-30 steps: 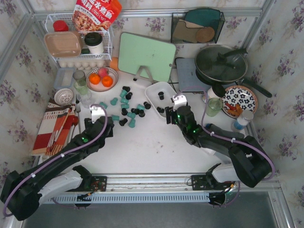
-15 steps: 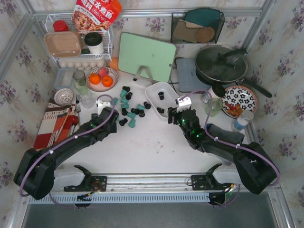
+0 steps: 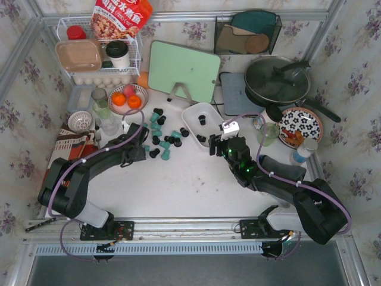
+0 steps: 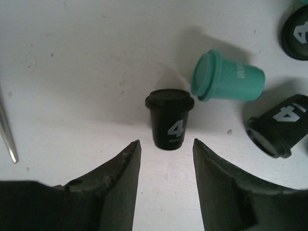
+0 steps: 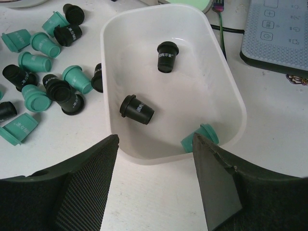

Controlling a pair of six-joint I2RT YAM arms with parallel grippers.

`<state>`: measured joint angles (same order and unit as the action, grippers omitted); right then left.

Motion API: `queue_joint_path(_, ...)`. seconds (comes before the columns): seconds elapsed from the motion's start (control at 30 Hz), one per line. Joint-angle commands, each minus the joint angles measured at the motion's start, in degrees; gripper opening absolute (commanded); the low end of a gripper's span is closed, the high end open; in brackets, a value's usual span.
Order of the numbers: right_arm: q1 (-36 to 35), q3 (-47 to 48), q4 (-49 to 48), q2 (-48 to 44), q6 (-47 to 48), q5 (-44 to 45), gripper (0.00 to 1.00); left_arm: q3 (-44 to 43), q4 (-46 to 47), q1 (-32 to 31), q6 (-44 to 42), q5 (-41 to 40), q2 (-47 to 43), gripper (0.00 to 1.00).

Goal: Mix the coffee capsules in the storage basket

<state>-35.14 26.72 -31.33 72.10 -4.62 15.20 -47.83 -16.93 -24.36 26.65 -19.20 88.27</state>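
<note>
The storage basket (image 3: 191, 113) is a white tub at mid-table; its rim (image 5: 239, 108) fills the right wrist view. Inside lie two black coffee capsules (image 5: 166, 56) (image 5: 137, 109) and a teal one (image 5: 199, 137). Several loose teal and black capsules (image 3: 162, 134) are scattered left of it. My left gripper (image 3: 141, 149) is low at the pile's left edge, open. A black capsule marked 4 (image 4: 170, 120) stands with its narrow end just between the fingertips (image 4: 166, 142), untouched. A teal capsule (image 4: 228, 79) lies beside it. My right gripper (image 5: 155, 139) hangs open and empty over the basket's near end.
A green cutting board (image 3: 183, 70) stands behind the basket. A bowl of oranges (image 3: 128, 99) and a wire rack (image 3: 98, 50) are at the back left. A lidded pan (image 3: 277, 80), patterned plate (image 3: 300, 126) and glass cup (image 3: 268, 133) sit to the right.
My left arm has reached forward toward the capsule pile and its jaws have narrowed around the black capsule's end. The right gripper shifted slightly at first, then stayed still.
</note>
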Motion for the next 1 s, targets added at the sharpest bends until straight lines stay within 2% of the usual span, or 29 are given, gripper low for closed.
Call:
queue_joint_path(0.0, 0.0, 0.6, -1.3, 0.5, -0.6, -0.4, 0.7, -1.9, 0.7, 0.6, 0.9, 1.0, 2.7, 0.44)
queue_joint_path(0.07, 0.0, 0.7, -1.2, 0.7, -0.6, -0.6, 0.7, -2.3, 0.7, 1.1, 1.0, 2.0, 3.5, 0.35)
queue_joint_path(0.2, 0.0, 0.9, -0.9, 0.7, -0.6, -0.6, 0.7, -2.3, 0.4, 1.4, 1.7, 2.4, 4.0, 0.31)
queue_joint_path(0.4, 0.0, 1.1, -0.6, 0.8, -0.7, -0.4, 0.7, -2.0, -0.7, 1.4, 1.1, 3.8, 0.8, 0.2)
queue_joint_path(0.63, 0.0, 1.1, -0.2, 0.5, -1.2, -0.3, 0.7, 0.5, 1.6, 1.1, -1.4, 9.1, -13.1, 0.18)
queue_joint_path(0.73, 0.0, 1.1, -0.2, 0.4, -1.4, 0.0, 0.7, 1.9, 5.7, 0.8, -3.4, 14.6, -18.2, 0.18)
queue_joint_path(0.83, 0.0, 1.1, -0.1, 0.2, -1.8, 0.2, 0.7, 3.0, 11.8, 0.0, -6.1, 20.1, -20.6, 0.18)
queue_joint_path(0.97, 0.0, 0.8, -0.1, -0.6, -2.4, 1.0, 0.7, 2.4, 20.6, -2.5, -9.8, 23.7, -18.8, 0.19)
